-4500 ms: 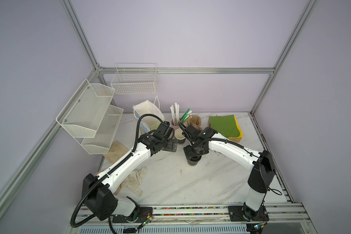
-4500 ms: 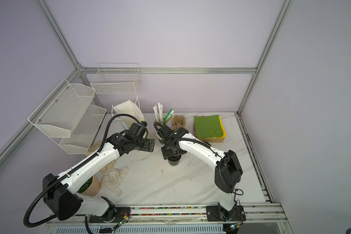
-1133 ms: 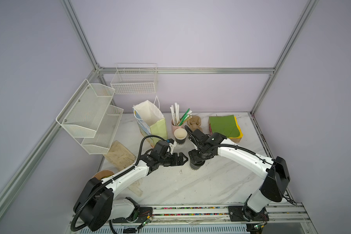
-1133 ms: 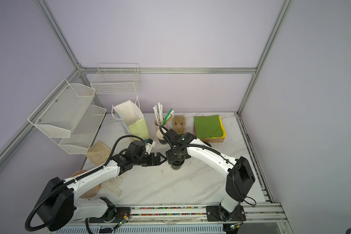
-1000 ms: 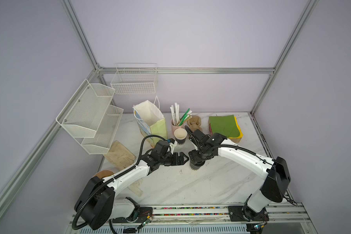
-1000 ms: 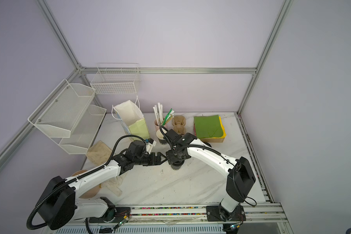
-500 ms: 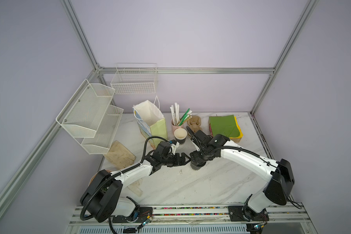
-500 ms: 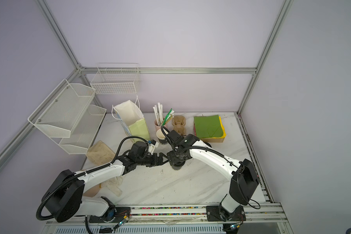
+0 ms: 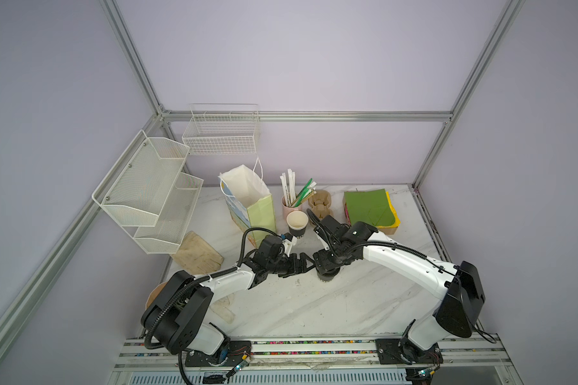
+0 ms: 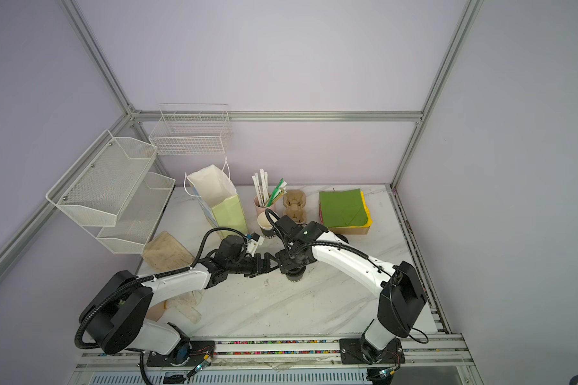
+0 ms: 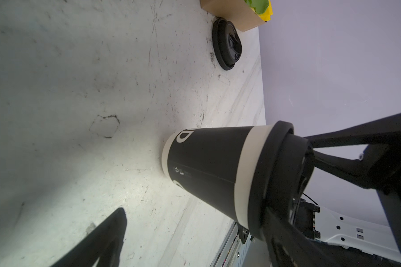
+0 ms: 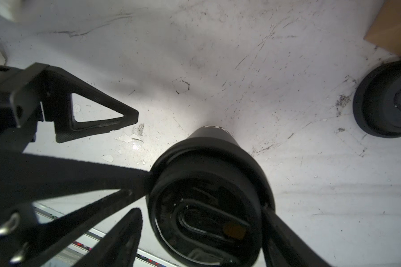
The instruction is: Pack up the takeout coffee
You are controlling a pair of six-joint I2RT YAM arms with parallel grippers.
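Room: pale lilac walls (image 9: 314,60) and aluminium rails (image 9: 307,116) box in the bench on three sides of the takeout coffee (image 11: 206,166).
Surface: white marble-look tabletop (image 9: 314,310), scuffed, speckled and chipped close around the coffee.
Far left of the coffee: white mesh shelves (image 9: 147,186) on the side wall and a wire basket (image 9: 221,133) on the back wall.
Behind-left of the coffee: open paper bag (image 9: 251,203), upright.
Left gripper (image 9: 305,264): jaws spread wide, just left of the coffee, holding nothing.
Takeout coffee: upright mid-table, lid on.
Right gripper (image 9: 326,266): above the coffee, fingers open around its lid rim.
Behind-right of the coffee: loose black lid (image 11: 227,44) just beside a cardboard box of green napkins (image 9: 369,206).
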